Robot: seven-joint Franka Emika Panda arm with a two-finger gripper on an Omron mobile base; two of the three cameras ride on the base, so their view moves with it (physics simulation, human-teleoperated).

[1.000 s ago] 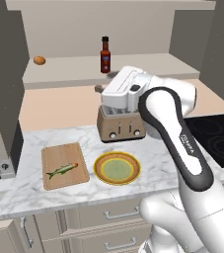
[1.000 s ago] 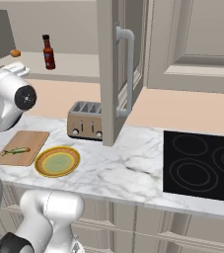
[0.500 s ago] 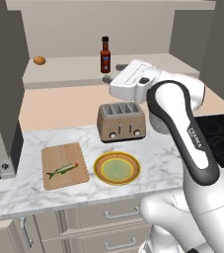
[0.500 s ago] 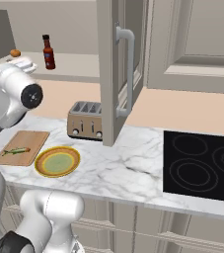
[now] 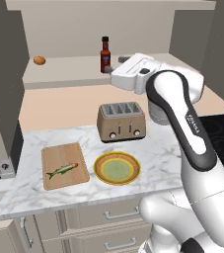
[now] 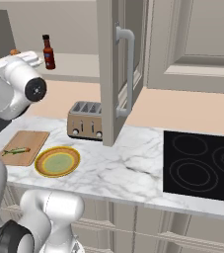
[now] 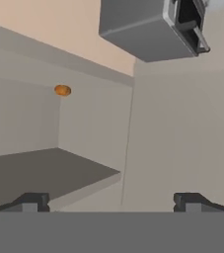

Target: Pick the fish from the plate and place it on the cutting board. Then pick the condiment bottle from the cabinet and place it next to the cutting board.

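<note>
The fish [image 5: 61, 170] lies on the cutting board [image 5: 66, 150] at the counter's left, with the bare plate [image 5: 116, 168] to its right. The condiment bottle [image 5: 105, 54] stands upright on the cabinet [image 5: 69, 69] ledge. My gripper [image 5: 114, 64] hovers at ledge height just right of the bottle, open and holding nothing. From the right base, the gripper [image 6: 33, 58] sits just left of the bottle [image 6: 48, 52], above the board [image 6: 27, 143], fish [image 6: 16, 150] and plate [image 6: 57, 161]. In the hand view the fingertips [image 7: 29, 200] stand wide apart, facing the shelf recess.
A toaster [image 5: 121, 121] stands behind the plate, under my forearm. A small orange round thing [image 5: 39, 60] rests at the ledge's left. An open cabinet door [image 6: 116, 69] with a handle juts out right of the toaster. A black cooktop [image 6: 202, 160] lies at the right.
The hand has risen from just above the toaster and swung up and back to ledge height, close to the bottle. It stayed open. Fish, board and plate have not moved.
</note>
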